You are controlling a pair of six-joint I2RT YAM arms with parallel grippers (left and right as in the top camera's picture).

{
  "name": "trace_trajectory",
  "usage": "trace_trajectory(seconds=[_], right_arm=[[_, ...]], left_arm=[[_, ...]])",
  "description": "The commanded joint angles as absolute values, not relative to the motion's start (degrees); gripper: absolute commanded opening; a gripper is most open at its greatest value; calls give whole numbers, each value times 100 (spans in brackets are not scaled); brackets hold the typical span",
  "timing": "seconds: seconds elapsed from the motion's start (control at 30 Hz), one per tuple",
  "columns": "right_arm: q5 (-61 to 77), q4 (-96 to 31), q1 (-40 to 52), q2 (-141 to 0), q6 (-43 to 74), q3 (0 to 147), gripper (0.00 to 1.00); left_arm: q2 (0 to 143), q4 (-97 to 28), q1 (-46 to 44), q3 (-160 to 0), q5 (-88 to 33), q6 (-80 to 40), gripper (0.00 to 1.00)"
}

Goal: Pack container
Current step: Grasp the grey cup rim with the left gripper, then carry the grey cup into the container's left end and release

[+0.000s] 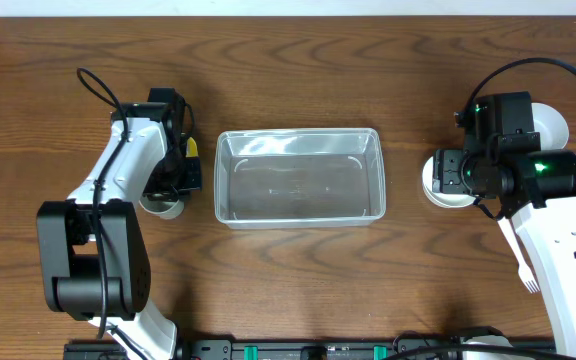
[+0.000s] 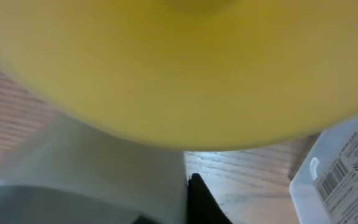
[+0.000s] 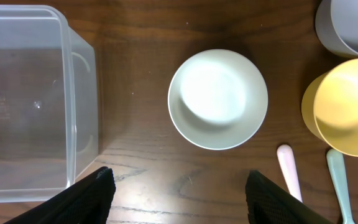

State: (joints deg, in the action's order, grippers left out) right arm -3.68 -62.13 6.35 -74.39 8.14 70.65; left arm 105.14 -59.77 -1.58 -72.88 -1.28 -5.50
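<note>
**A:** Overhead?
**B:** Container (image 1: 298,177) sits empty, mid-tabletop (image 1: 298,60); packing looks barely begun.
**A:** Left wrist?
**B:** A yellow object (image 2: 179,62) fills it. Left end effector (image 1: 176,185) grip: cannot tell.
**A:** Right wrist?
**B:** Right end effector (image 3: 179,196) spread wide over the white bowl (image 3: 218,99). Next, descend and close.
</note>
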Motion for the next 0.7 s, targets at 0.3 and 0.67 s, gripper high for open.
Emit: trace_trajectory(seconds=[0.3, 0.67], right_arm=[[-427, -6239, 591, -7439, 875, 7035, 70], [-432, -6213, 591, -7439, 871, 7035, 71]], left_arm=[[10503, -6143, -137, -7314, -82, -521, 6], [9334, -6499, -403, -7413, -78, -738, 6]])
